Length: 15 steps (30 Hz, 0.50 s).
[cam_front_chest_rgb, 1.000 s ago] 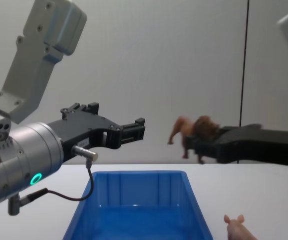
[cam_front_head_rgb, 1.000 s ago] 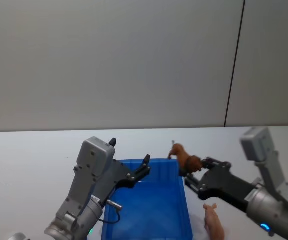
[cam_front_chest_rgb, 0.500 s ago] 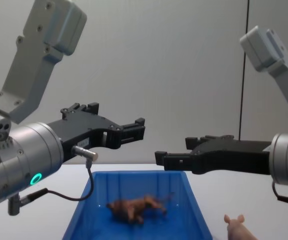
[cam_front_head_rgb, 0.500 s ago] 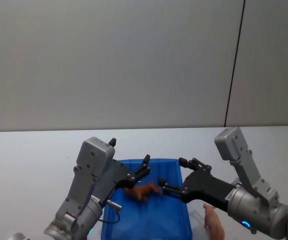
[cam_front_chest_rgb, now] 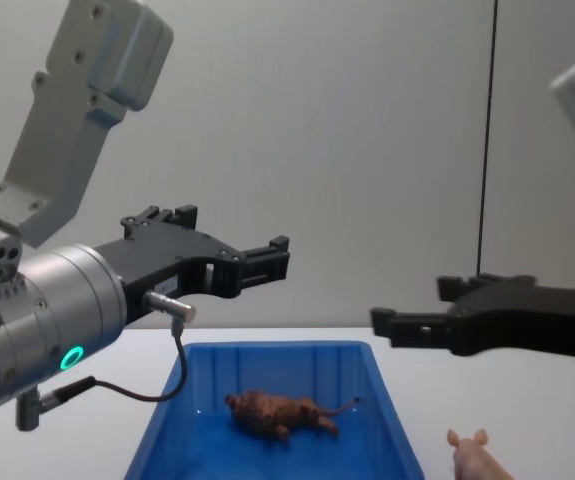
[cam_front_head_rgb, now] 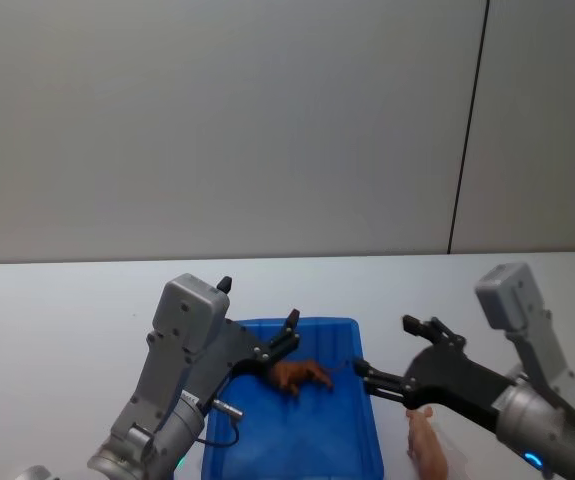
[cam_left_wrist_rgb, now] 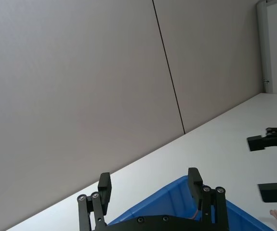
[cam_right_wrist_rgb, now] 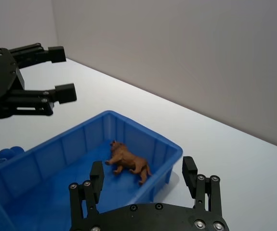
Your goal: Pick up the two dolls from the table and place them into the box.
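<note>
Pink and lowest at the right of the head view, one toy pig [cam_front_head_rgb: 425,448] lies on the white desk [cam_front_head_rgb: 67,310]. It is just beside the right long wall of the single blue box [cam_front_head_rgb: 297,435], outside it. One brown toy lion [cam_front_head_rgb: 300,375], the second of the two toys, lies on the box floor toward the far end, near the middle of the frame. Its thin tail points toward the right wall.

Two black tools hang above. The right tool [cam_front_head_rgb: 383,346] is at centre right, over the box's right rim and above the pig, its fingers spread wide and holding nothing. The left tool [cam_front_head_rgb: 285,338] is at centre left above the far left part of the box, close to the lion, likewise released and empty.

Beyond the desk stands a plain grey wall [cam_front_head_rgb: 217,120] with one dark vertical seam [cam_front_head_rgb: 467,130].
</note>
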Available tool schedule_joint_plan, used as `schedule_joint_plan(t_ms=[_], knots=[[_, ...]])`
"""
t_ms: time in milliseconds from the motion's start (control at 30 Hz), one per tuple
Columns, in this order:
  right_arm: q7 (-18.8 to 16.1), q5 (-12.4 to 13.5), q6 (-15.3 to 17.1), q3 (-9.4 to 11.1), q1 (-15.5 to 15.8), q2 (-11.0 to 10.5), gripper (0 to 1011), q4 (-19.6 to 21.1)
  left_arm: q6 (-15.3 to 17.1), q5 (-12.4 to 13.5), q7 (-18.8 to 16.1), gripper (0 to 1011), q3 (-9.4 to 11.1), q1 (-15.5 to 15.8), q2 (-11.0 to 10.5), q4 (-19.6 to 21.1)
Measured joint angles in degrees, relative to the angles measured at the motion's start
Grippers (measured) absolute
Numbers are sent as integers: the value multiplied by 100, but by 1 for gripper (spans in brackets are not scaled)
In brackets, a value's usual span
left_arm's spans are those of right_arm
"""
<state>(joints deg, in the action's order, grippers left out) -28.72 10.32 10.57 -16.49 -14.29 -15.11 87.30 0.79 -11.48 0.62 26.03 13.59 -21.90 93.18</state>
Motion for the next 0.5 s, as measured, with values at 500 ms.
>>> schedule_joint_plan(t_ms=[500], knots=[[430,367,123,166,789,-507,1001,635,0,0,0,1001,0,0,0,0]])
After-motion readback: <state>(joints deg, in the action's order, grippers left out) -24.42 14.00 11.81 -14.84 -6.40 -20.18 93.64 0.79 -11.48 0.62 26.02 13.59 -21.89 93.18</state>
